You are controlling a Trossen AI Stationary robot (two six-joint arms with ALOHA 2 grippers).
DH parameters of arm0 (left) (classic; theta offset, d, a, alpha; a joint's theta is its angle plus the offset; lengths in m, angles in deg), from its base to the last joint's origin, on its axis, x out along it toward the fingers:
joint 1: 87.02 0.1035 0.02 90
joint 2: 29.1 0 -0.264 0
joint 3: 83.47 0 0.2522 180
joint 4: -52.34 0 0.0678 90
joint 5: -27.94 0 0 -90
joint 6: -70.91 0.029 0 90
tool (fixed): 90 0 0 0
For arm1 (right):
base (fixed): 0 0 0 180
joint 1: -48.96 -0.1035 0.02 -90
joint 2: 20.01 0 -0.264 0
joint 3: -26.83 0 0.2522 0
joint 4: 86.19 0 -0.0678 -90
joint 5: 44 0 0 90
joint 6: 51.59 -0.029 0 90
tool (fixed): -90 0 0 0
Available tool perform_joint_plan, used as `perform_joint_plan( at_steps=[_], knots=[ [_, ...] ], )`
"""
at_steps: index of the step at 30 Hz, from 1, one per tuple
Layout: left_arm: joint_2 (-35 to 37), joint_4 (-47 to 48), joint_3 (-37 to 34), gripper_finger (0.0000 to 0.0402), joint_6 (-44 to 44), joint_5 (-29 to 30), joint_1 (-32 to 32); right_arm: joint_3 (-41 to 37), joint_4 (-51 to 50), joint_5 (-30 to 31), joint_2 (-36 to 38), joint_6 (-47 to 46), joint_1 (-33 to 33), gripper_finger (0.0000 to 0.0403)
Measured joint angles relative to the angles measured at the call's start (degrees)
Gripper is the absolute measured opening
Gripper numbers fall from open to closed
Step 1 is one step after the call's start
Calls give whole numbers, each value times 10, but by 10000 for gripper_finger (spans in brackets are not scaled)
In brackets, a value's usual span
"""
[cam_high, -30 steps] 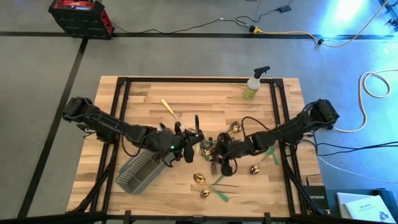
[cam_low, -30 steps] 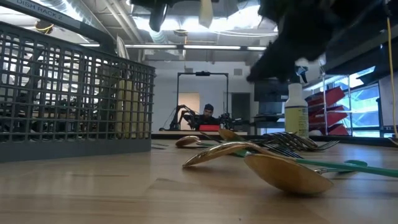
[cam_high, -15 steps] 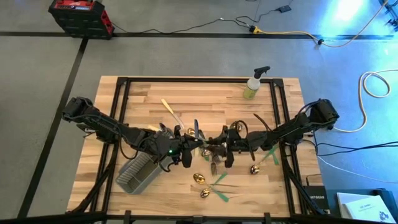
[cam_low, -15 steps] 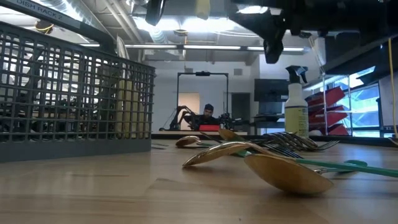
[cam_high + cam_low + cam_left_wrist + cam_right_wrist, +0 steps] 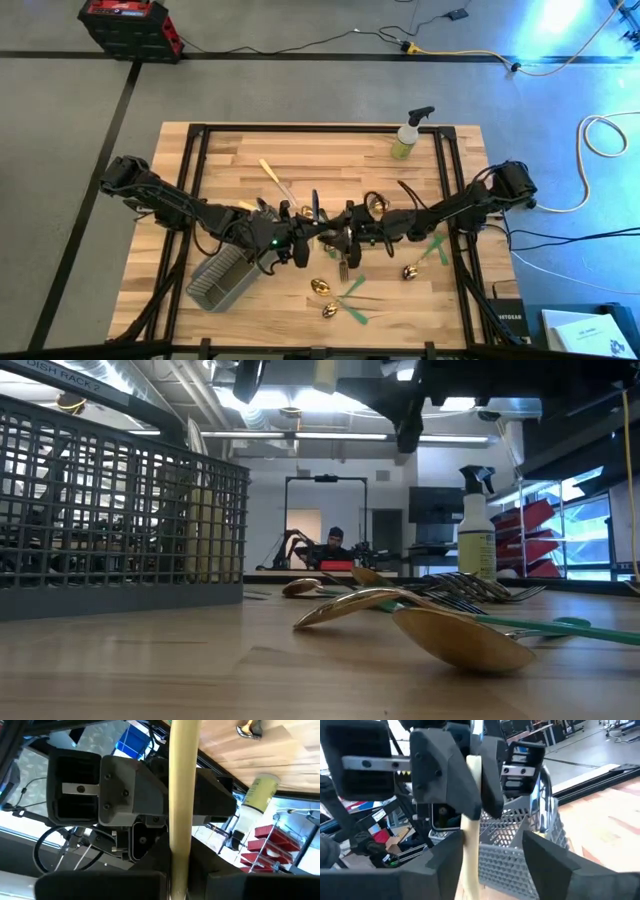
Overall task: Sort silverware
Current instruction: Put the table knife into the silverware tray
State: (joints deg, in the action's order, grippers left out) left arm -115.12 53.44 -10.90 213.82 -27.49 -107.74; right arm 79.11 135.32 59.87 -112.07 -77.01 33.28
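Note:
A piece of silverware with a cream handle (image 5: 180,810) and a slim shiny head (image 5: 313,205) hangs over the table's middle, with my left gripper (image 5: 177,885) shut on it. My right gripper (image 5: 492,865) has come level from the table's right and is open. Its fingers stand on either side of the handle's free end (image 5: 469,870). The grey wire-mesh caddy (image 5: 225,275) lies on the table at the near left. More gold-headed silverware (image 5: 350,298) lies loose on the wood to the near right of the grippers. My left gripper pinches the cream handle (image 5: 472,767) between its two fingers, up near the shiny head. The fingers come about level from the table's left. The piece is lifted clear of the table, and its handle hangs down from my left gripper's fingers. Whether my right gripper's fingers (image 5: 445,865) touch the handle, I cannot tell.
A yellow-green spray bottle (image 5: 408,135) stands at the far right. One cream-handled piece (image 5: 275,180) lies alone on the far side of the grippers. Green-handled spoons (image 5: 460,635) lie near the front edge. A black frame (image 5: 195,180) borders the table. A person (image 5: 335,545) sits far behind.
My right gripper has risen off the pile, tipped from pointing down to level, and gone toward the table's left. Its fingers now flank the handle that my left gripper holds. The left gripper and the piece have kept still.

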Motion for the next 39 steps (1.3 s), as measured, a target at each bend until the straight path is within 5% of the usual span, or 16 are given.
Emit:
perform_joint_plan(
  at_steps=[19, 24, 31, 39],
  knots=[
    [0, 0, 0, 11, 0, -3, 1, 67, -75, -56, 0, 21, 0, 203],
    [0, -6, 0, 11, 0, -6, 1, 68, -59, -71, -14, 34, 1, 156],
    [0, -13, 0, 11, 8, -5, 1, 68, -26, -90, -45, 23, 4, 27],
    [0, -17, 0, 35, -18, -6, 1, 68, -17, -100, -46, 34, 5, 23]
  ],
)
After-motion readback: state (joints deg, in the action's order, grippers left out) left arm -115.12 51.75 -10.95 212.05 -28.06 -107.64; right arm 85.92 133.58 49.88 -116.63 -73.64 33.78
